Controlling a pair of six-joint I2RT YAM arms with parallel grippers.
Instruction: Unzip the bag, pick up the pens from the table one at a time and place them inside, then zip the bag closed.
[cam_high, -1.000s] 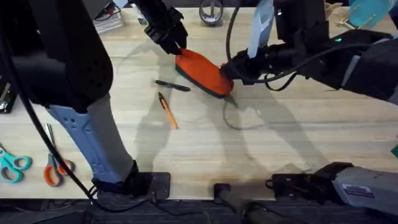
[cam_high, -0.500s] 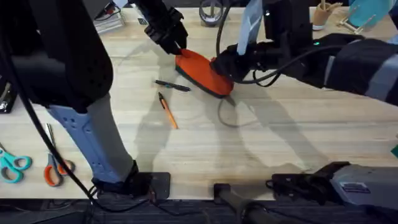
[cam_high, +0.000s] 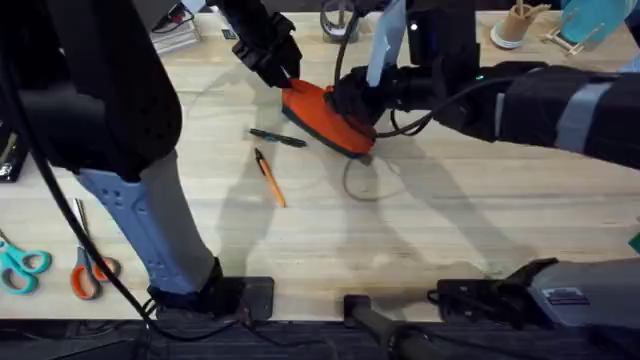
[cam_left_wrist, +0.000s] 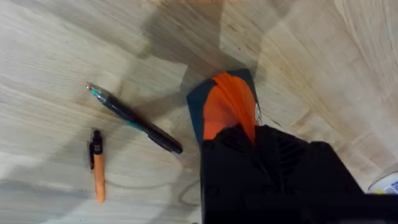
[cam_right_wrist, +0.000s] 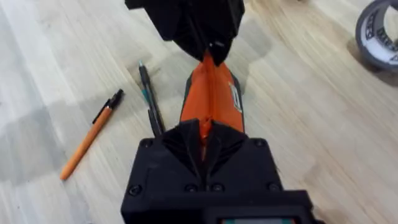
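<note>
Table (cam_high: 450, 230) is light plank wood, mostly bare around the work; room clutter sits along the far edge: a tape roll (cam_high: 340, 20) at 12 o'clock, a small cup of sticks (cam_high: 517, 22) at 1. Two pairs of scissors (cam_high: 55, 268) lie at 8 o'clock, well apart from the job. My two arms meet over the bag (cam_high: 322, 113), the orange pouch just above centre of the overhead view, long axis running from 10 to 4. My left gripper (cam_high: 281, 68) is pinching the pouch's 10 o'clock end; in the right wrist view those black fingers are pressed together on the fabric tip. My right gripper (cam_right_wrist: 204, 138) is pressed together on the pouch's top seam, on the zipper line, probably on the pull tab, though the tab itself is hidden under my fingers. Progress: unzip step in hand, and I can't tell how much of the zipper is open. Both pens are on the wood at 8 o'clock of the bag: black pen (cam_high: 277, 138) just beside it, orange pen (cam_high: 269, 178) nearer my bases. Left to do: finish unzipping, load two pens, zip shut.
</note>
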